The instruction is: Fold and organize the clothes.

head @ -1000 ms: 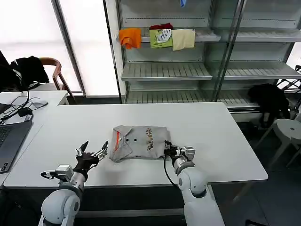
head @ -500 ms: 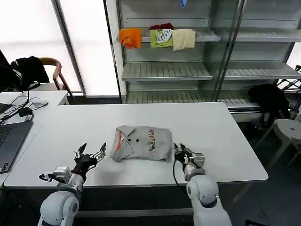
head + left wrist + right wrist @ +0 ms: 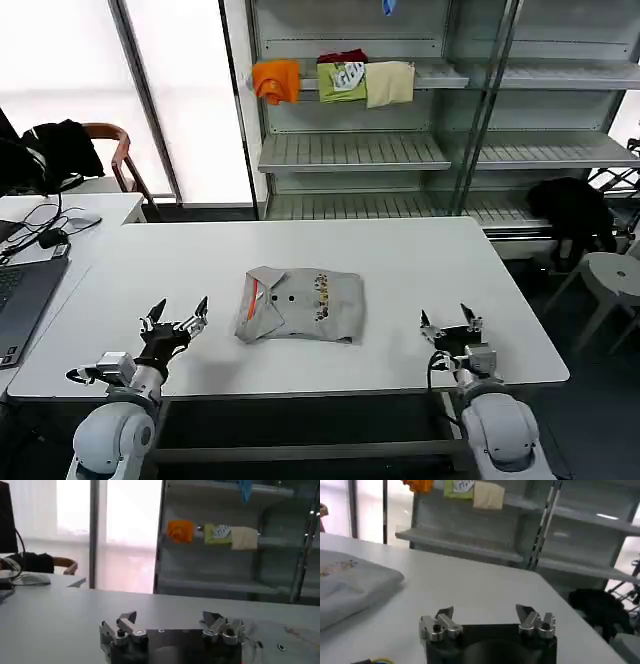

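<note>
Head view: a folded grey T-shirt (image 3: 299,305) lies near the middle of the white table (image 3: 450,270), its orange trim along the edge toward the robot's left and a small multicoloured print on top. The left gripper (image 3: 175,317) sits over the table's near edge, well apart from the shirt on its left side, fingers spread and grasping nothing. The right gripper (image 3: 450,325) sits over the near edge on the other side, also well apart from the shirt, fingers spread and empty. Neither touches the cloth. Left wrist view shows the left gripper (image 3: 170,622) with its two fingers parted above the bare tabletop, and part of the shirt (image 3: 290,635) off to one side. Right wrist view shows the right gripper (image 3: 485,617) with fingers parted over the table, and a corner of the shirt (image 3: 350,585) lying flat some way off. Behind the table stands a metal shelf (image 3: 400,150) with orange (image 3: 277,78), green (image 3: 342,80) and cream (image 3: 390,82) garments hung on its upper level. A laptop (image 3: 20,295) rests on a second table at the robot's left, and a black jacket (image 3: 575,215) lies over a stool at the right.
</note>
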Controlling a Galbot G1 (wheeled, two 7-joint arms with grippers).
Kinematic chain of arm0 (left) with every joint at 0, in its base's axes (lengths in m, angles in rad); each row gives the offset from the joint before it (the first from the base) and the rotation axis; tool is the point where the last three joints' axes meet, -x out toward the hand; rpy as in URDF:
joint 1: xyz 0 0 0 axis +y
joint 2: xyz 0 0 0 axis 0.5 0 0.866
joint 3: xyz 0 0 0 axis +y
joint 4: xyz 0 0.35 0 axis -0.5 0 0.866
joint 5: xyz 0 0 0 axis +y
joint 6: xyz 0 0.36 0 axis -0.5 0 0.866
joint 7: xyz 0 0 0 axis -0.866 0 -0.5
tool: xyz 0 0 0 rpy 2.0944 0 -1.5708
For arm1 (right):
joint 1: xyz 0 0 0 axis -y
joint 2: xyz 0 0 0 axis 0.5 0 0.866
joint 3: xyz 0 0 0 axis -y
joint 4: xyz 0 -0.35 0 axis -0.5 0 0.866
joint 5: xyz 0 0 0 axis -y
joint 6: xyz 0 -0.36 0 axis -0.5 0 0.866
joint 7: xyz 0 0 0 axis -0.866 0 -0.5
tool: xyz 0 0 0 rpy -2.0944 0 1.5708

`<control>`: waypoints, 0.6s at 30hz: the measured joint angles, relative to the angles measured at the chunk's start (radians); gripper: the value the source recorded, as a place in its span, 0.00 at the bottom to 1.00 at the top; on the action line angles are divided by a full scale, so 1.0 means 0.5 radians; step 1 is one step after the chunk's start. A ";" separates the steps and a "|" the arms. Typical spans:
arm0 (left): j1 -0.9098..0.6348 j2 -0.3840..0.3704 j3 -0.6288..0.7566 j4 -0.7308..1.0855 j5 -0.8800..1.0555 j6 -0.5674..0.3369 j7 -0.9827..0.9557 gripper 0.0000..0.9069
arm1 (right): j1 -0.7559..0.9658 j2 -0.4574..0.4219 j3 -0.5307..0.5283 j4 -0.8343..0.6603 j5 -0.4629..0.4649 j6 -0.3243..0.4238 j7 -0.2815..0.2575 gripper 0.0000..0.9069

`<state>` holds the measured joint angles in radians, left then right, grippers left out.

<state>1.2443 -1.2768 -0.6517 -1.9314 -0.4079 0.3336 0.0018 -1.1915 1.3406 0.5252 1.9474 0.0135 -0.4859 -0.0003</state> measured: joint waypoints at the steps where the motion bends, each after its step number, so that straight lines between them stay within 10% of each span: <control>1: -0.003 0.000 -0.005 0.005 0.000 -0.008 0.003 1.00 | -0.006 -0.029 0.008 0.016 0.001 0.005 -0.004 1.00; 18: -0.016 -0.035 -0.093 -0.001 0.126 -0.054 0.117 1.00 | 0.000 -0.334 0.021 0.047 0.127 0.117 -0.033 1.00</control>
<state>1.2361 -1.2943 -0.6983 -1.9317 -0.3447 0.3065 0.0605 -1.1917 1.1737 0.5355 1.9708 0.0772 -0.4273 -0.0168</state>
